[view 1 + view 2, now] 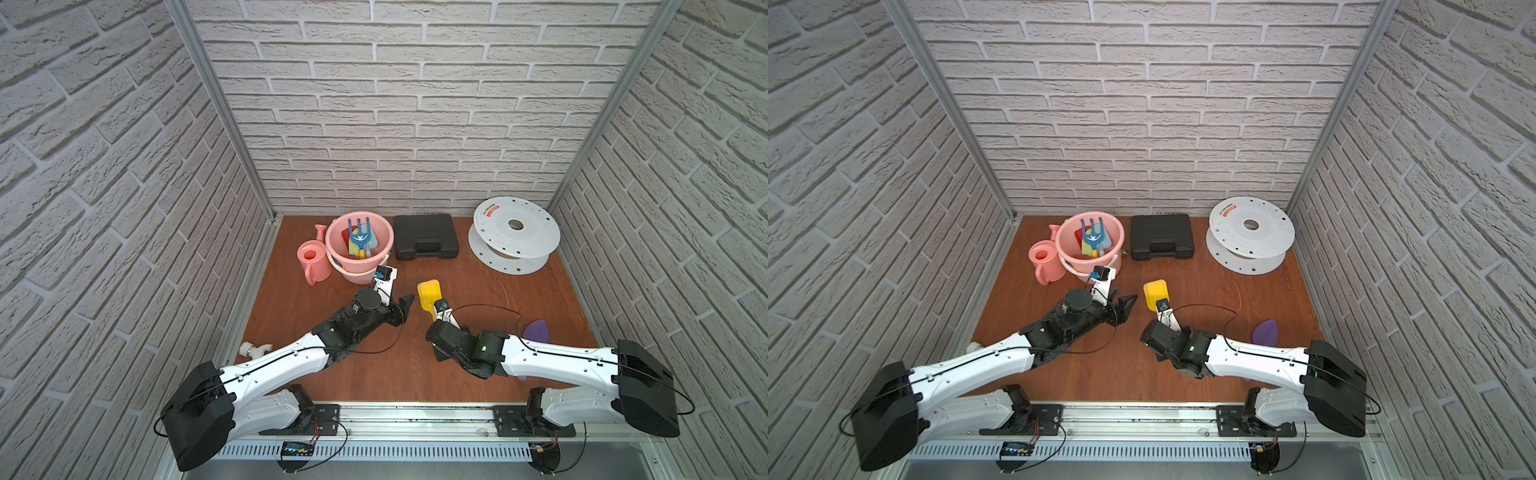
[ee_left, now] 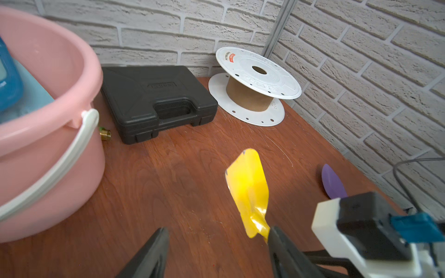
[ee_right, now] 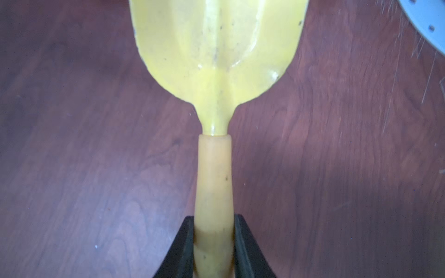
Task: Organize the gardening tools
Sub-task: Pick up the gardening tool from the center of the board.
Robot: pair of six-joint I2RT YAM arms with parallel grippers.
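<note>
The right claw (image 3: 213, 240) is clamped on the handle end of the yellow spade (image 3: 216, 60), which sits mid-frame in both top views with its blade pointing up-frame. Just left of it, the left claw (image 2: 219, 231) stands spread and empty. Bare desk (image 1: 415, 370) lies open below both. Along the upper edge stand the pink watering can (image 1: 313, 264), the pink bucket (image 1: 361, 277) holding the blue rake (image 1: 358, 235), the black case (image 1: 424, 237) and the white reel (image 1: 494, 232). The purple trowel (image 1: 536, 330) lies at the right edge, partly under the right arm (image 1: 557, 361).
</note>
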